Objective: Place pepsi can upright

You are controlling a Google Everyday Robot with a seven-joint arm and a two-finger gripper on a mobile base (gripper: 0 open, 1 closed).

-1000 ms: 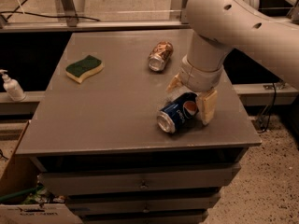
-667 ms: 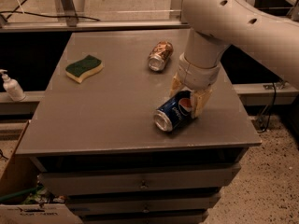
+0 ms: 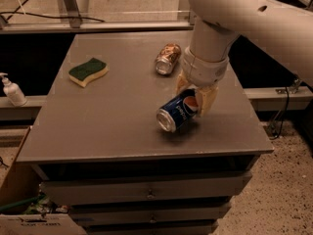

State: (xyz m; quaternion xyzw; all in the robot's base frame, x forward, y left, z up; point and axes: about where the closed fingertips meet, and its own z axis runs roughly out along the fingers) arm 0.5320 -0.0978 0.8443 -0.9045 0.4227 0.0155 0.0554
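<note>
Tilted pepsi can [image 3: 177,113] in the grasp of the hand [image 3: 195,95], above the table [image 3: 107,124]

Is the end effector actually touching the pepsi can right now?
Touching. The camera view shows the end effector with its tan fingers pressed against both sides of the far end of the pepsi can, holding it tilted over the table.

Pretty dim, warm-tinted shot, kinda grainy. Light seems to come from above and behind. The floor [image 3: 122,1] past the table [image 3: 112,116] is brighter, and the white arm [image 3: 254,13] catches most of it. The gripper [image 3: 195,99], low over the table's right half and clamped on the tilted pepsi can [image 3: 177,112], drops a soft dark shadow right underneath. There's a small glint on the can's silver end. The gaps beside the table go nearly black.
</note>
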